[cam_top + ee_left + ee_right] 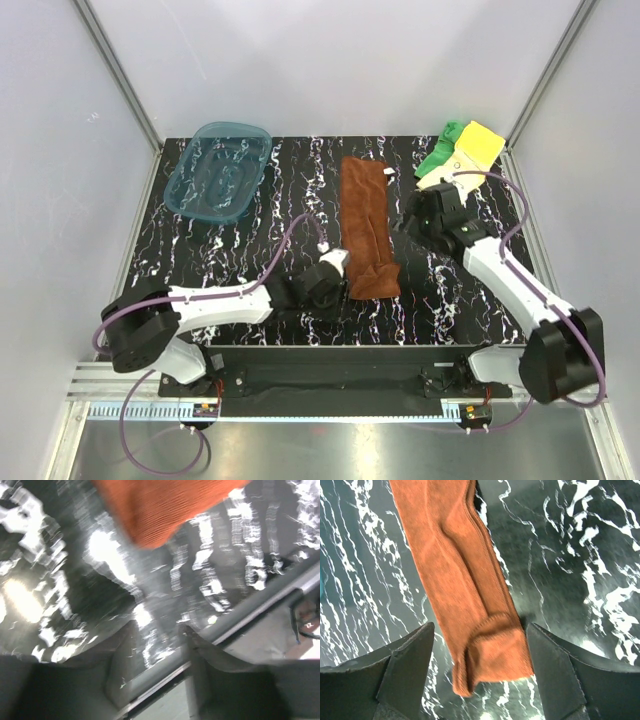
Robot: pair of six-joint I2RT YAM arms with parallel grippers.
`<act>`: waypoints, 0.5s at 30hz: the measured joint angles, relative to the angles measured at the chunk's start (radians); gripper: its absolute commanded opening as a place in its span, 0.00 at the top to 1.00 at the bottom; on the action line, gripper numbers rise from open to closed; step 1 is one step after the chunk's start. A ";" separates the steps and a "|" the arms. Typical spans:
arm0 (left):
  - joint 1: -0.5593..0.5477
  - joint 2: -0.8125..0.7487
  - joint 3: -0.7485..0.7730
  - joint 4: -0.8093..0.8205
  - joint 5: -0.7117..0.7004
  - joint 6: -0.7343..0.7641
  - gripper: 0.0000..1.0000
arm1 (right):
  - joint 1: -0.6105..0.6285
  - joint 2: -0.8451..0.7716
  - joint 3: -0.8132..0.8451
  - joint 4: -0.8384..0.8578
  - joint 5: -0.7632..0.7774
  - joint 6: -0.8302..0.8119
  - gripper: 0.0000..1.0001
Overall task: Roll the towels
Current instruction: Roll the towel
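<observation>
Top external view: nearest, the left tool [340, 264] sits partly open and empty just beside the near end of the rust-brown towel [368, 225]. This soft ribbed strip lies flat on the black marbled desk [250, 240], one end barely curled. The right tool [412, 216] gapes wide beside it. At the far right, the green towel [440, 152] and yellow towel [482, 142] lie crumpled, neither rolled.
</observation>
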 measured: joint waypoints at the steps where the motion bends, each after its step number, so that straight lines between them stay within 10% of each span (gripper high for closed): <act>1: -0.005 0.010 0.024 0.005 0.011 0.016 0.63 | -0.001 -0.031 -0.024 -0.002 0.003 -0.004 0.19; 15: -0.018 0.196 0.240 0.063 0.103 0.146 0.70 | -0.032 -0.166 -0.146 -0.050 0.004 -0.035 0.21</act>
